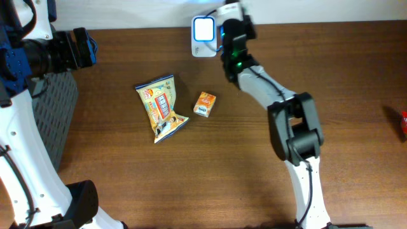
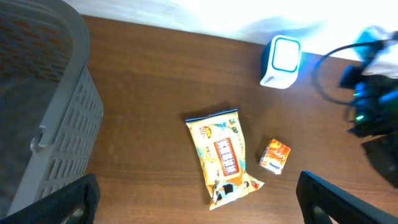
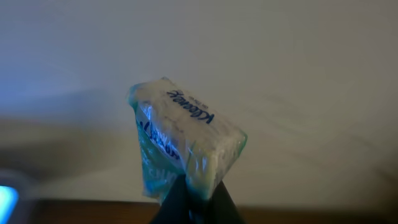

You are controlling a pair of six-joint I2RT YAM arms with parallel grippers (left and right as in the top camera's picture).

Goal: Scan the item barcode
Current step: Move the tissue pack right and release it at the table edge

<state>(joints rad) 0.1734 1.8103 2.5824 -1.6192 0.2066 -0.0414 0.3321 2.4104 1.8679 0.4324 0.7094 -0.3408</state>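
My right gripper (image 3: 196, 200) is shut on the lower edge of a small Kleenex tissue pack (image 3: 183, 140), white and blue-green, which sticks up tilted before a pale wall. In the overhead view the right gripper (image 1: 232, 24) holds the pack (image 1: 232, 9) at the table's back edge, just right of the white scanner (image 1: 203, 37) with its lit blue-white face. The scanner (image 2: 283, 61) also shows in the left wrist view. My left gripper (image 2: 199, 205) hangs open and empty above the table at the left, its fingers (image 2: 62, 202) wide apart.
A yellow snack bag (image 1: 162, 108) and a small orange box (image 1: 205, 104) lie mid-table. A grey slatted basket (image 1: 54, 114) stands at the left edge. Something red (image 1: 403, 124) shows at the right edge. The right arm (image 1: 286, 108) stretches across the table's right half.
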